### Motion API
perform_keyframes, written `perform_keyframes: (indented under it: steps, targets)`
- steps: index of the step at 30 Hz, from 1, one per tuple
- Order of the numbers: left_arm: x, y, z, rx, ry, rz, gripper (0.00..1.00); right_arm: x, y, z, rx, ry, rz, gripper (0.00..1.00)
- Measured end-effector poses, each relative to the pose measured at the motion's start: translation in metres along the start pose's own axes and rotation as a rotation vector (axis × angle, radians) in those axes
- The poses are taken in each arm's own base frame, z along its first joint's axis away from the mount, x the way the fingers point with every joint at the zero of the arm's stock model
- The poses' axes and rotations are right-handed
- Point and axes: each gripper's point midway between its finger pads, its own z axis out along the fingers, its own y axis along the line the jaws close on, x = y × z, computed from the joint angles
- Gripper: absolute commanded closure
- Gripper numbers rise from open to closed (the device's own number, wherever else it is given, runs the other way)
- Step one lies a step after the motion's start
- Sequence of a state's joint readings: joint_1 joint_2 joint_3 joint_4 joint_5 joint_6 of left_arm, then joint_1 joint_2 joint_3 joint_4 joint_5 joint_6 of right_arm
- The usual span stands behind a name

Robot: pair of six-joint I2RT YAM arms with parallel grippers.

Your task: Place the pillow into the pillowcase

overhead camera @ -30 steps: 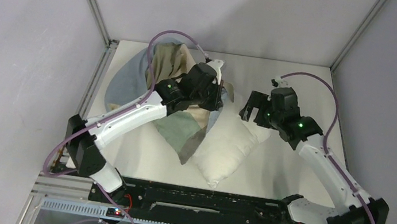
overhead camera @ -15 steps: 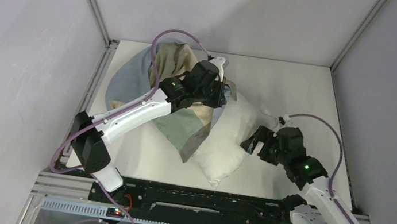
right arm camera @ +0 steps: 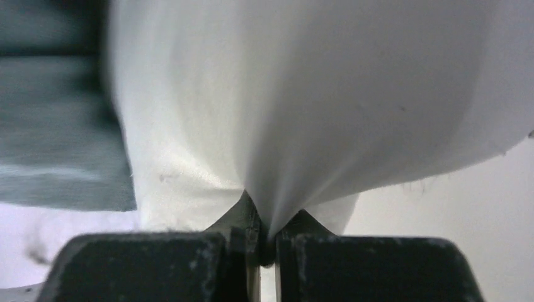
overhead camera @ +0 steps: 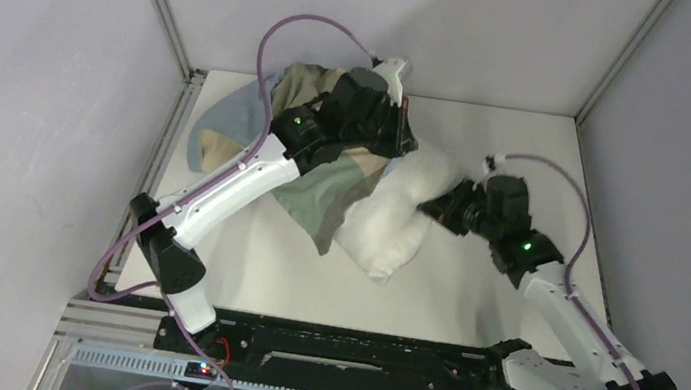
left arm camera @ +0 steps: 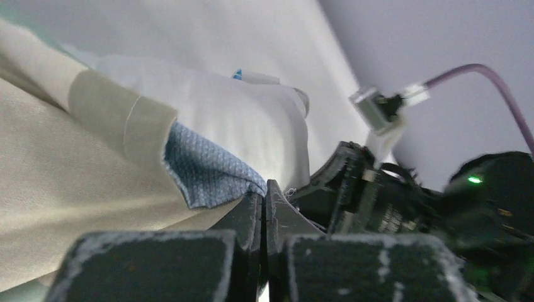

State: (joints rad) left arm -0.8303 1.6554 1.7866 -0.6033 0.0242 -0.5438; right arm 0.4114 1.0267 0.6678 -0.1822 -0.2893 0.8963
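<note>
1. The pillowcase [overhead camera: 225, 131] is seen heaped toward the far left corner of the table [overhead camera: 480, 293], its blue-grey outer side turned to the left edge and its paler inner side laid open toward the middle.
2. The pillow [overhead camera: 397, 217] is found at the middle of the table, set slantwise, with one corner pointed at the near edge and its far end raised off the surface.
3. The pillow's left side is overlapped by a greenish flap of the pillowcase.
4. The left gripper [overhead camera: 398, 133] is held above the far edge with its fingers pressed together. In the left wrist view the pillowcase's hem appears to be pinched at the fingertips [left arm camera: 272, 200], though the contact itself is partly hidden.
5. A small blue-printed tag [left arm camera: 253, 77] is shown at the pillow's end in that same view.
6. The right gripper [overhead camera: 433, 208] is clamped on the pillow's right side, and a fold of white cloth is seen drawn between its jaws in the right wrist view.
</note>
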Motion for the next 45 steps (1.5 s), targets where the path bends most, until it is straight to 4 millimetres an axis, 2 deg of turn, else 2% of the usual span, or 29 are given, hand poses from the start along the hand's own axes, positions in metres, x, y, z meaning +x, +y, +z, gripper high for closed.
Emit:
perform_keyframes:
  steps: [2,4,5,6,7,8,9,11,13,14,16,18,20,21,23,25,27,29,31,33,34,35,37,38,40,41,42,45]
  targets:
    - [-0.023,-0.015,-0.006,0.029,-0.037,-0.006,1.00,-0.035,0.035,-0.019,-0.020,-0.065,-0.054,1.00]
    - [-0.049,-0.033,-0.010,0.063,-0.078,-0.009,1.00,-0.075,0.079,-0.049,-0.073,-0.161,-0.116,1.00]
    - [-0.067,-0.047,-0.011,0.092,-0.109,-0.013,1.00,-0.096,0.102,-0.070,-0.096,-0.217,-0.147,1.00]
    - [-0.092,-0.067,-0.011,0.150,-0.158,-0.023,1.00,-0.123,0.132,-0.101,-0.131,-0.305,-0.195,1.00]
    - [-0.105,-0.083,-0.011,0.201,-0.189,-0.033,1.00,-0.140,0.150,-0.123,-0.150,-0.369,-0.229,1.00]
    - [-0.121,-0.107,-0.013,0.291,-0.230,-0.054,1.00,-0.159,0.171,-0.154,-0.158,-0.444,-0.266,1.00]
    - [-0.127,-0.128,-0.015,0.370,-0.247,-0.074,1.00,-0.170,0.187,-0.176,-0.164,-0.493,-0.299,1.00]
    - [-0.133,-0.162,-0.025,0.503,-0.269,-0.109,1.00,-0.183,0.218,-0.219,-0.185,-0.572,-0.369,1.00]
    - [-0.139,-0.193,-0.044,0.623,-0.302,-0.130,1.00,-0.188,0.238,-0.248,-0.185,-0.596,-0.419,1.00]
    - [-0.141,-0.202,-0.052,0.657,-0.314,-0.131,1.00,-0.189,0.247,-0.258,-0.192,-0.606,-0.443,1.00]
    - [-0.143,-0.209,-0.065,0.685,-0.327,-0.136,1.00,-0.187,0.267,-0.272,-0.229,-0.607,-0.489,1.00]
    - [-0.142,-0.203,-0.074,0.672,-0.321,-0.147,1.00,-0.181,0.286,-0.270,-0.271,-0.576,-0.544,1.00]
    - [-0.139,-0.181,-0.080,0.618,-0.306,-0.169,1.00,-0.177,0.298,-0.249,-0.289,-0.524,-0.585,1.00]
    - [-0.137,-0.163,-0.080,0.575,-0.297,-0.187,1.00,-0.175,0.300,-0.230,-0.287,-0.486,-0.597,1.00]
    - [-0.124,-0.121,-0.074,0.478,-0.274,-0.224,1.00,-0.168,0.297,-0.176,-0.258,-0.385,-0.617,1.00]
    - [-0.095,-0.058,-0.055,0.326,-0.237,-0.272,1.00,-0.152,0.280,-0.106,-0.198,-0.252,-0.626,1.00]
    - [-0.055,0.013,-0.034,0.168,-0.195,-0.331,1.00,-0.125,0.252,-0.036,-0.123,-0.110,-0.633,1.00]
    - [0.004,0.097,-0.013,-0.012,-0.131,-0.410,1.00,-0.084,0.212,0.038,-0.033,0.050,-0.640,0.98]
    - [0.066,0.165,-0.001,-0.160,-0.048,-0.490,1.00,-0.044,0.182,0.090,0.029,0.173,-0.652,0.76]
    - [0.123,0.207,-0.001,-0.269,0.040,-0.554,1.00,-0.009,0.159,0.122,0.081,0.270,-0.674,0.50]
    - [0.150,0.221,-0.003,-0.311,0.082,-0.583,1.00,0.010,0.154,0.129,0.092,0.309,-0.694,0.42]
    - [0.169,0.228,-0.005,-0.336,0.110,-0.601,1.00,0.021,0.157,0.129,0.089,0.323,-0.710,0.36]
    - [0.188,0.234,-0.012,-0.364,0.120,-0.617,0.93,0.030,0.169,0.119,0.067,0.317,-0.749,0.28]
    - [0.193,0.239,-0.020,-0.386,0.095,-0.626,0.83,0.028,0.177,0.109,0.056,0.299,-0.765,0.25]
    - [0.187,0.246,-0.040,-0.426,0.007,-0.626,0.56,0.014,0.191,0.084,0.037,0.236,-0.781,0.24]
    - [0.178,0.254,-0.054,-0.462,-0.063,-0.624,0.38,0.001,0.195,0.066,0.040,0.188,-0.785,0.23]
    - [0.166,0.262,-0.069,-0.496,-0.137,-0.620,0.27,-0.014,0.197,0.045,0.048,0.137,-0.785,0.22]
    - [0.132,0.277,-0.106,-0.576,-0.332,-0.601,0.07,-0.059,0.194,-0.014,0.087,-0.033,-0.764,0.23]
